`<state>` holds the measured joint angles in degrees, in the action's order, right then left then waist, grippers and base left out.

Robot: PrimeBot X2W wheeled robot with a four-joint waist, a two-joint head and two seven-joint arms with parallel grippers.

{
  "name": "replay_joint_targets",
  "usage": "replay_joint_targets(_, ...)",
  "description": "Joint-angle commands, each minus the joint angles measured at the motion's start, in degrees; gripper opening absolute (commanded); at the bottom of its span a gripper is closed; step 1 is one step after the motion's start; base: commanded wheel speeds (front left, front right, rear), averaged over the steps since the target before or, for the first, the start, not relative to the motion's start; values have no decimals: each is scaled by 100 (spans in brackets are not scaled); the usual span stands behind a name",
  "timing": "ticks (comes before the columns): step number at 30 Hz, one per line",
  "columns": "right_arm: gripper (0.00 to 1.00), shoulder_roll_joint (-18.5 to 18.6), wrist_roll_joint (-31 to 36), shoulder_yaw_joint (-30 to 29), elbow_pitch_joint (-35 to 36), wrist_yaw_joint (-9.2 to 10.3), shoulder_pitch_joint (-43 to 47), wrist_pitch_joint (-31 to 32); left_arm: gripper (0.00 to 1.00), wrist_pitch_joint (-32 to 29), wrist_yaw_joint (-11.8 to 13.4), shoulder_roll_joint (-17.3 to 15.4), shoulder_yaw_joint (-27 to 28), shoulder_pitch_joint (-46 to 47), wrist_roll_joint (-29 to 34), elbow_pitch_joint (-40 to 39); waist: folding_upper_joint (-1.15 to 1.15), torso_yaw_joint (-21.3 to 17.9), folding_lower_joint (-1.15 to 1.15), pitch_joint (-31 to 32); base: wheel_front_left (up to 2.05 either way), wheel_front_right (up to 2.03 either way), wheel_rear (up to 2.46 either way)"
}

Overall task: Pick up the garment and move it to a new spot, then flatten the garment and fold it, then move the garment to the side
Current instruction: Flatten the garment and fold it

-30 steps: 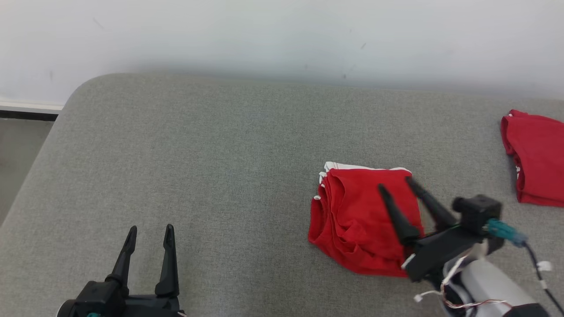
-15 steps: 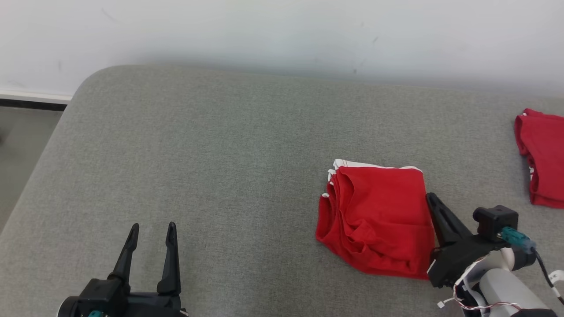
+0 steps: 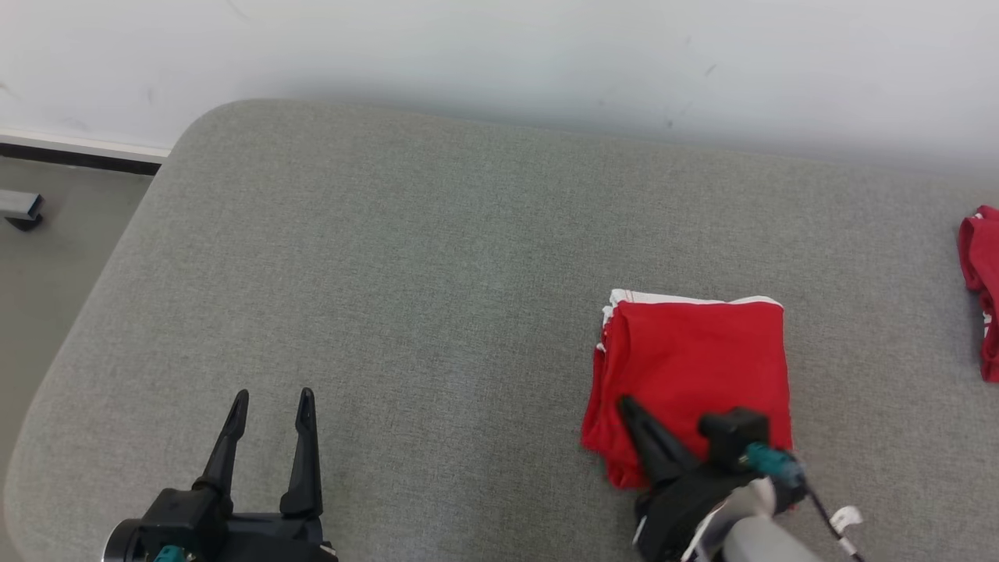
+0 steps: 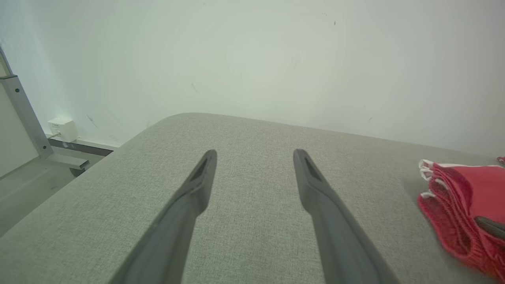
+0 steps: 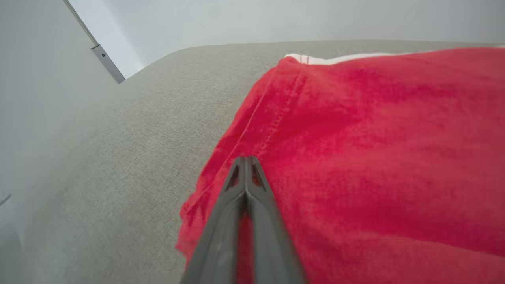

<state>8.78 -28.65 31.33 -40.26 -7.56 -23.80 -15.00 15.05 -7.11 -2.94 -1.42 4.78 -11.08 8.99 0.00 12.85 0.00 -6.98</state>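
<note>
The garment is red with white trim and lies folded in a neat square on the grey padded surface, right of centre. My right gripper is shut, its two fingers pressed together and pointing over the garment's near left corner. In the right wrist view the joined fingertips lie over the red cloth near its stitched hem, with no cloth pinched between them. My left gripper stands open at the lower left, far from the garment. In the left wrist view it holds nothing, and the garment lies at the right.
Another red garment lies at the right edge of the surface. The surface's rounded left corner drops to the floor, where a metal frame foot stands. A white wall runs behind.
My right gripper has shut and moved from the garment's right side to its near left corner. The garment now lies squarer and smoother. The head camera has shifted left.
</note>
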Motion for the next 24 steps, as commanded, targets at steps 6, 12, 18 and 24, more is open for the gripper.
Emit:
replay_joint_targets(6, 0, -312, 128, -12, 321, 18, 197, -20, 100, 15, 29, 6, -60, -32, -45, -7, 0, -61, 0, 26, 0, 0, 0)
replay_joint_targets(12, 0, -248, 364, -439, 1004, 19, 294, -20, 100, 15, 24, 7, -17, -60, 34, 17, 0, -268, 0, 104, 0, 0, 0)
replay_joint_targets(18, 0, -57, 648, -1097, 1786, 18, 653, -12, 100, 15, 12, 7, 63, -160, 99, 7, 0, -619, 0, 285, 0, 0, 0)
replay_joint_targets(24, 0, 103, 795, -1783, 2237, 18, 1185, -11, 100, 15, -9, 7, 128, -278, 149, 40, 0, -967, 0, 511, 0, 0, 0)
